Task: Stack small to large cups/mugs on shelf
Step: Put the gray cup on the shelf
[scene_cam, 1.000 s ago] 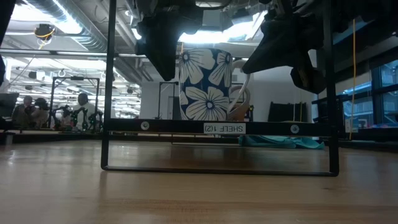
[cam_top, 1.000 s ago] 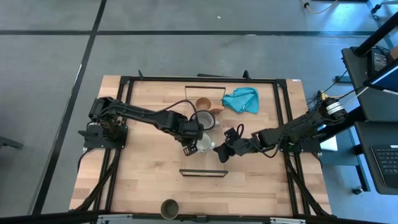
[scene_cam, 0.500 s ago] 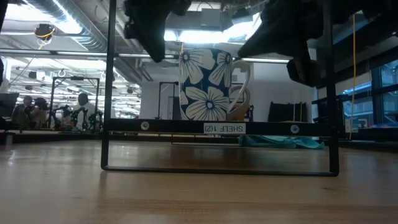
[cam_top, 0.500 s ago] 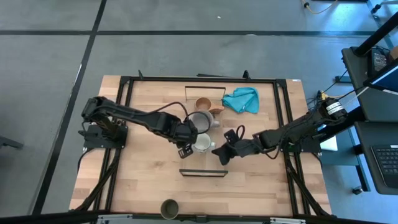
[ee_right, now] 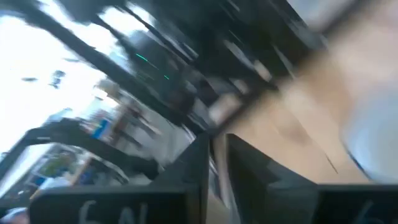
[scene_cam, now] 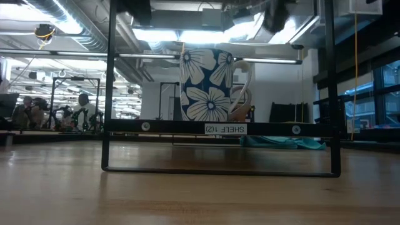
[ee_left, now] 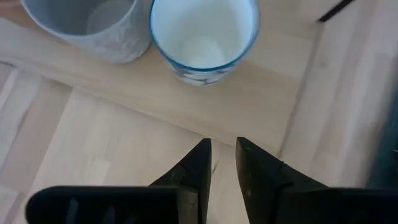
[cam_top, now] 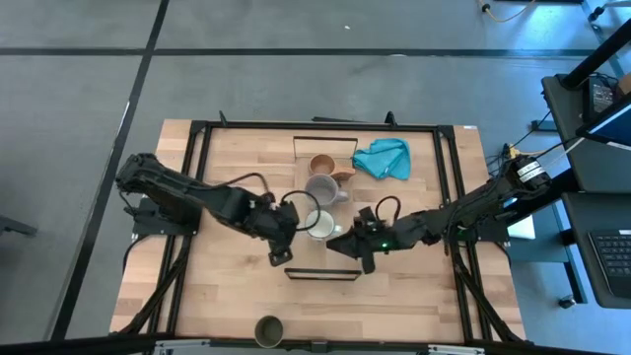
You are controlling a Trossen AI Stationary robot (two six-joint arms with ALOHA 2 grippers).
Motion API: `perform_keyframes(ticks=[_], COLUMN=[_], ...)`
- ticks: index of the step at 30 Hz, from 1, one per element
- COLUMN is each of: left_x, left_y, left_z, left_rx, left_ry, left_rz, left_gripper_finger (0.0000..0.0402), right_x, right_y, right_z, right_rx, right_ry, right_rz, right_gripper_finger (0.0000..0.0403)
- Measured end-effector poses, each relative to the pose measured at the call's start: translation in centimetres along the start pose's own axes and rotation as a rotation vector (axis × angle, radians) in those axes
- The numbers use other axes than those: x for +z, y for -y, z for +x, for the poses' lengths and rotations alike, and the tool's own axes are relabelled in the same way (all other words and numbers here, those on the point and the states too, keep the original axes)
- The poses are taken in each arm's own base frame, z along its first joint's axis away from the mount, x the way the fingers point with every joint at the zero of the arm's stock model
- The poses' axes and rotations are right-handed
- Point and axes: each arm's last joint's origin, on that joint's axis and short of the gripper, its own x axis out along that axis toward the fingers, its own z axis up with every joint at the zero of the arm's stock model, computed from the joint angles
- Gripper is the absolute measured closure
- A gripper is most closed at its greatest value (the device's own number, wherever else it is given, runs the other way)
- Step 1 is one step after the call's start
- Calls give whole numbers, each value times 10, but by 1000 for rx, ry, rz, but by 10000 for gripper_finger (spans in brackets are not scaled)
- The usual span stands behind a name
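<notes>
The blue flowered mug with a whitish inside (cam_top: 318, 225) stands upright on the raised wooden shelf (cam_top: 322, 274); it also shows in the low view (scene_cam: 209, 84) and the left wrist view (ee_left: 202, 37). The grey mug (cam_top: 320, 187) and the tan wooden cup (cam_top: 322, 165) stand behind it. The dark olive cup (cam_top: 268, 330) stands at the near edge. My left gripper (cam_top: 277, 256) is slightly open and empty, left of the flowered mug and nearer than it. My right gripper (cam_top: 345, 247) is slightly open and empty, right of the mug.
A teal cloth (cam_top: 383, 158) lies at the far right. A second thin black frame (cam_top: 325, 146) stands at the far edge. The shelf's near end carries a white label (scene_cam: 225, 129). People show in the room far behind the table (scene_cam: 81, 106).
My left gripper has drawn away from the flowered mug, toward the table's near and left edges. My right gripper has gone a little toward the near edge. In the low view both have left the mug's sides. The mug has stayed where it was.
</notes>
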Motion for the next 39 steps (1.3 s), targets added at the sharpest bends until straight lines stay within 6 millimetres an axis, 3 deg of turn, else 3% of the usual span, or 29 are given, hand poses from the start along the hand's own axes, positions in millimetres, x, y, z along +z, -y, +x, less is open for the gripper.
perform_keyframes(ticks=[3,8,16,21,32,39], left_x=[-8,-27,-56,-78,-97,-99], left_y=[-1,-5,18,33,65,77], left_z=[-25,-63,-80,-77,-51,-25], left_rx=[-32,-99,-263,-225,-151,-75], left_ry=[50,88,-21,-122,-196,-305], left_rz=[15,33,48,37,-60,-325], left_gripper_finger=[333,333,333,329,264,257], right_x=[11,25,41,48,51,48], right_y=[-16,-27,-37,-37,-30,-26], right_z=[-4,-13,-26,-31,-30,-28], right_rx=[117,130,143,107,62,31], right_ry=[130,220,276,270,251,210], right_rz=[-95,-180,-245,-276,-270,-238], right_gripper_finger=[330,328,328,328,327,327])
